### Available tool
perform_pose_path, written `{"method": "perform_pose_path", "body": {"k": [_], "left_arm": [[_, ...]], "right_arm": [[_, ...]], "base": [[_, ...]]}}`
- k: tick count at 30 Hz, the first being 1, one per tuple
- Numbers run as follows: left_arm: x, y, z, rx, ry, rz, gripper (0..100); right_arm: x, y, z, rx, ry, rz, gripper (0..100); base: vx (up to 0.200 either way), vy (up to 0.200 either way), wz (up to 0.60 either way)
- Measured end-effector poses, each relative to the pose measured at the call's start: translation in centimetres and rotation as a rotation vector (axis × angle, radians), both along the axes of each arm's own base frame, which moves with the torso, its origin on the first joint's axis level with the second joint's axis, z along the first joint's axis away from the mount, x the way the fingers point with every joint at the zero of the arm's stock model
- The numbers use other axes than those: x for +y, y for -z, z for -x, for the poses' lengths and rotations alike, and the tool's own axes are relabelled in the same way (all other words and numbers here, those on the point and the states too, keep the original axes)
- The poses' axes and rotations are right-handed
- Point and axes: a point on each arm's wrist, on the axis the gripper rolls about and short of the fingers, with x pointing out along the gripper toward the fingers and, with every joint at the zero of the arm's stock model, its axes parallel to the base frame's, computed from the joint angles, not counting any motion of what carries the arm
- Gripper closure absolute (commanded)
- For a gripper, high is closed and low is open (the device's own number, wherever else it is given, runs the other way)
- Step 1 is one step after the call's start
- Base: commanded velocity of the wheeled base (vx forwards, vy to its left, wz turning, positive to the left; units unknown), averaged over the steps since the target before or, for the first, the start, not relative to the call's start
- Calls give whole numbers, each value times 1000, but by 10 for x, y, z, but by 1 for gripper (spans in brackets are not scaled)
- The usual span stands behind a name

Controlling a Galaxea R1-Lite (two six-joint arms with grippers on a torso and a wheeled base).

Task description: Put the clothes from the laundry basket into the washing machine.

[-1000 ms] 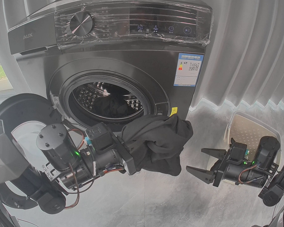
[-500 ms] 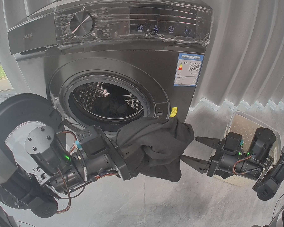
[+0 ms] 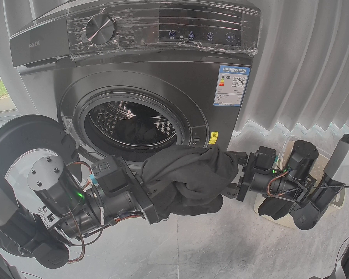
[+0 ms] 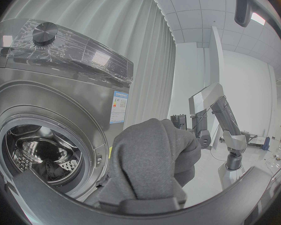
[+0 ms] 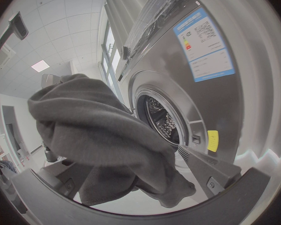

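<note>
The washing machine [image 3: 143, 70] fills the upper middle of the head view. Its round door [image 3: 23, 148] is swung open at lower left, and dark clothes [image 3: 137, 130] lie in the drum. Just below the opening a bundled dark garment [image 3: 190, 175] hangs clear of the floor, clamped in the left pincer [image 3: 159, 192]. The right pincer [image 3: 234, 175] stands wide, one finger on either side of the garment's right edge. The white laundry basket [image 3: 337, 200] sits at lower right, mostly behind the right arm. There is a grey stone floor [image 3: 205, 245] below and a pale curtain [image 3: 310, 59] behind. Both arms lie roughly level, pointing inward from the frame's sides.
</note>
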Motion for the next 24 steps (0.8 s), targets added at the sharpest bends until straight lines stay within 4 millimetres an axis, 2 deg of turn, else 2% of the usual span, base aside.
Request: {"method": "perform_pose_path", "body": {"k": [5, 11, 16, 24], "left_arm": [[0, 1, 0, 2, 2, -1, 100], [-1, 1, -2, 3, -2, -1, 100], [-1, 4, -5, 11, -8, -6, 100], [-2, 7, -7, 19, -17, -13, 100]], "right_arm": [[18, 7, 3, 9, -66, 5, 0], [32, 12, 25, 43, -138, 26, 0], [42, 7, 43, 40, -194, 23, 0], [48, 2, 53, 31, -224, 17, 0]], "base": [[0, 0, 0], [0, 0, 0], [0, 0, 0], [0, 0, 0]]}}
